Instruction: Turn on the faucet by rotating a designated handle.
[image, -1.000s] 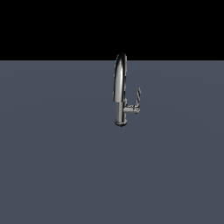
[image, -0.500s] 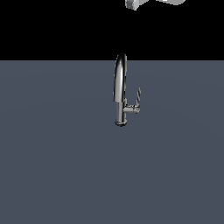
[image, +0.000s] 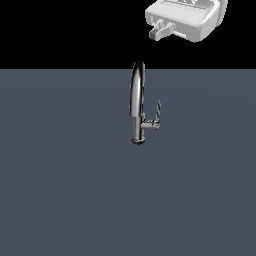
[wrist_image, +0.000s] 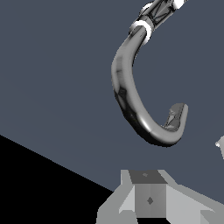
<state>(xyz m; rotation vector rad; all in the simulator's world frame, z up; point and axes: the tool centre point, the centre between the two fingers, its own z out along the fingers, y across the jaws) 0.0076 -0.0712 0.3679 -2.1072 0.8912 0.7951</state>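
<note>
Exterior view: bare slate-grey floor (image: 65, 200) runs back to a black backdrop. Mid-floor stands the chrome faucet (image: 137, 102), its handle (image: 157, 114) on its right side. Above, far right, hangs the white gripper (image: 161, 30), well apart; whether its pincer is spread, I cannot tell.

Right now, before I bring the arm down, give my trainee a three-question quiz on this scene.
1. True or false: the gripper touches the handle.
2. On which side of the faucet stem does the handle sit in the exterior view? A) left B) right
3. Fill in: the handle's lever points ____ from its stub.

Key:
1. False; it hangs well above the faucet, apart from it.
2. B, the exterior view's right.
3. Upward.
</note>
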